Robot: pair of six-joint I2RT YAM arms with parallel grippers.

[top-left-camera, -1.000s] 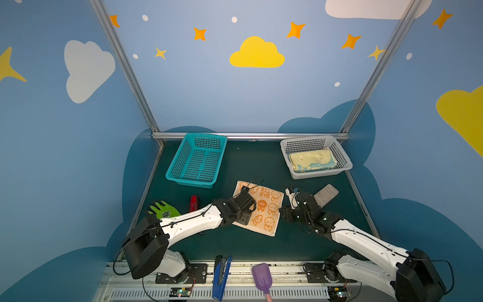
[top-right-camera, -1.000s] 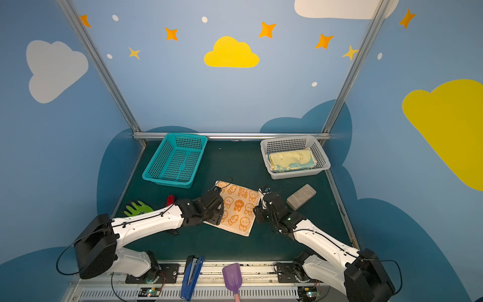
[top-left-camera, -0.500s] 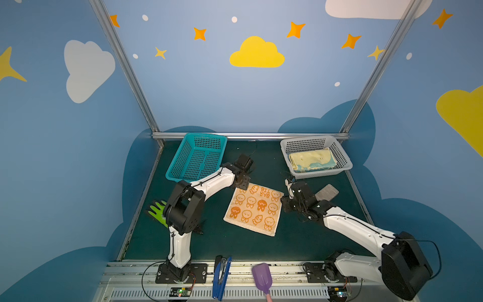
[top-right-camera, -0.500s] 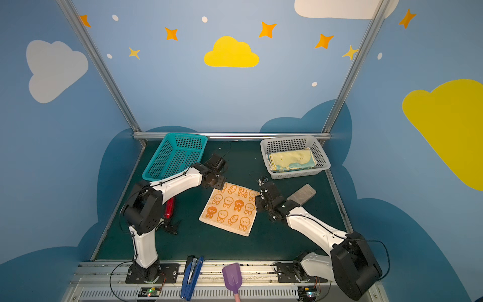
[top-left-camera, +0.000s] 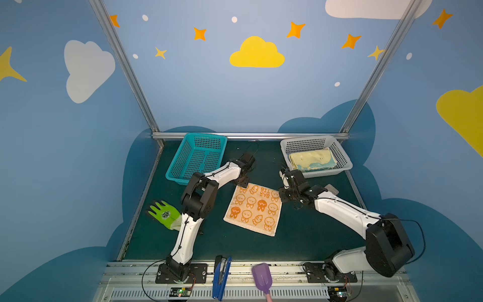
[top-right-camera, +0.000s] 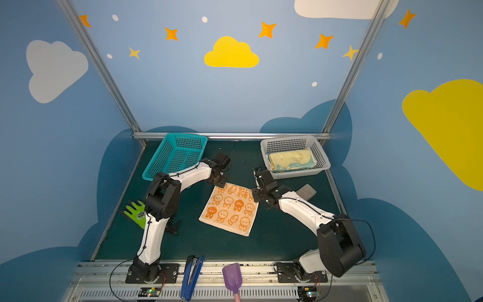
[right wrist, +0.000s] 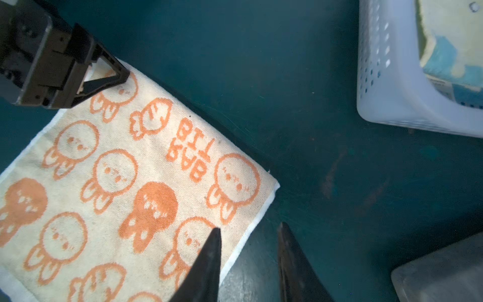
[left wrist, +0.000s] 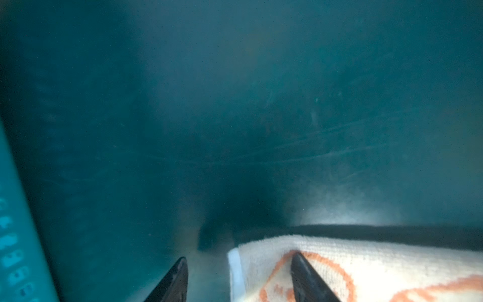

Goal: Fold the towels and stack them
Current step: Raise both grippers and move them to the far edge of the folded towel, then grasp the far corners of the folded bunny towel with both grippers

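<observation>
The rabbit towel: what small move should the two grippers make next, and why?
The orange rabbit towel lies flat, unfolded. The left gripper stands open with one finger over the cloth and one beyond its edge; the right gripper straddles the edge likewise, open. So probably: close both on these far corners.

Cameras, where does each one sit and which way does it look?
Top views: high above the robot's bases, looking down at the table; left arm and right arm show whole.
Left wrist: on the left arm, facing down past the left pincer at a corner of the rabbit towel.
Right wrist: on the right arm, facing down past the right pincer at the towel's edge and white basket.
Shared: every view shows the rabbit towel.
</observation>
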